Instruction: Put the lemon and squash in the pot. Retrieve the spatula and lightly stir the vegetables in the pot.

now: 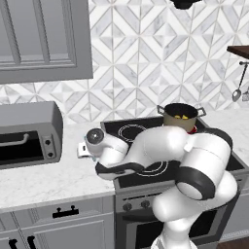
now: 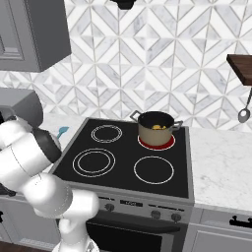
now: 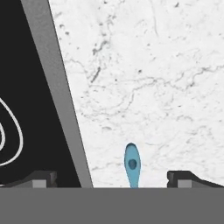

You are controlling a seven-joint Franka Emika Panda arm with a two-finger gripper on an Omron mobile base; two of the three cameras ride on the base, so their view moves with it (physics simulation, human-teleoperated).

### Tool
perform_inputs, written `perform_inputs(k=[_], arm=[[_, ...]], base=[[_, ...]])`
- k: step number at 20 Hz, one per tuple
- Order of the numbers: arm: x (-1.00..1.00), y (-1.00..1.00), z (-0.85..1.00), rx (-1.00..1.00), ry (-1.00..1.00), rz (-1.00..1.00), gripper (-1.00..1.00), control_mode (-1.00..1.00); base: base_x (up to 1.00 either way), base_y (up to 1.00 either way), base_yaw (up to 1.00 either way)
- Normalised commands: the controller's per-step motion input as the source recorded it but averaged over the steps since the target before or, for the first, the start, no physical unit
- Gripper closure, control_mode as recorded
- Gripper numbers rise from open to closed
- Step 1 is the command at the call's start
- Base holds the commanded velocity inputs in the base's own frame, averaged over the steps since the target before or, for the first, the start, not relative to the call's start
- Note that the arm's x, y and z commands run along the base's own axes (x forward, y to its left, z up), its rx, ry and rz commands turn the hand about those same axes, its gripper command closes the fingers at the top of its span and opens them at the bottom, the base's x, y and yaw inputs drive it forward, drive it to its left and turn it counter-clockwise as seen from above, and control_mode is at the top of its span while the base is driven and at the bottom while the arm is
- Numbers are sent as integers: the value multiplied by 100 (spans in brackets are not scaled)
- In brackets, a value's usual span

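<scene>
Two dark fingertips (image 3: 43, 178) of the gripper (image 3: 113, 180) stood wide apart at the bottom of the hand view, holding nothing. Between them, apart from either tip, lay the light-blue spatula (image 3: 131, 164) on the white marble counter (image 3: 148, 78), its rounded handle end with a small hole showing. Just beside it ran the grey edge of the stove (image 3: 52, 74), with part of a white burner ring on the black glass.

Seen from the right base view, a bit of the blue spatula (image 2: 62, 131) showed past the arm's dark joint, on the counter just left of the stove (image 2: 128, 167).

On the far right burner, which glowed red, sat the olive-brown pot (image 2: 156, 127). Yellow showed inside it, the lemon (image 2: 157, 127); whether the squash lay beside it could not be told at that size. In the left base view the pot (image 1: 180, 115) stood behind the bent white arm, which reached low over the counter (image 1: 44, 180) beside the stove's front left corner.

A grey toaster oven (image 1: 29, 133) stood on the counter to the left. A metal spoon (image 2: 244, 112) hung under a dark wooden shelf (image 2: 241, 66) on the tiled wall to the right.
</scene>
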Motion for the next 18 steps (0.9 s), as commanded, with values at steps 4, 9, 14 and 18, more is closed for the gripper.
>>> perform_inputs(k=[4, 9, 14, 18], arm=[[6, 19, -17, 0, 2, 0, -100, -100], [3, 0, -25, 0, 0, 0, -100, -100], [28, 0, -20, 0, 0, 0, -100, -100], [47, 0, -17, 0, 1, 0, -100, -100]], base=[[0, 0, 0], [0, 0, 0], [0, 0, 0], [0, 0, 0]])
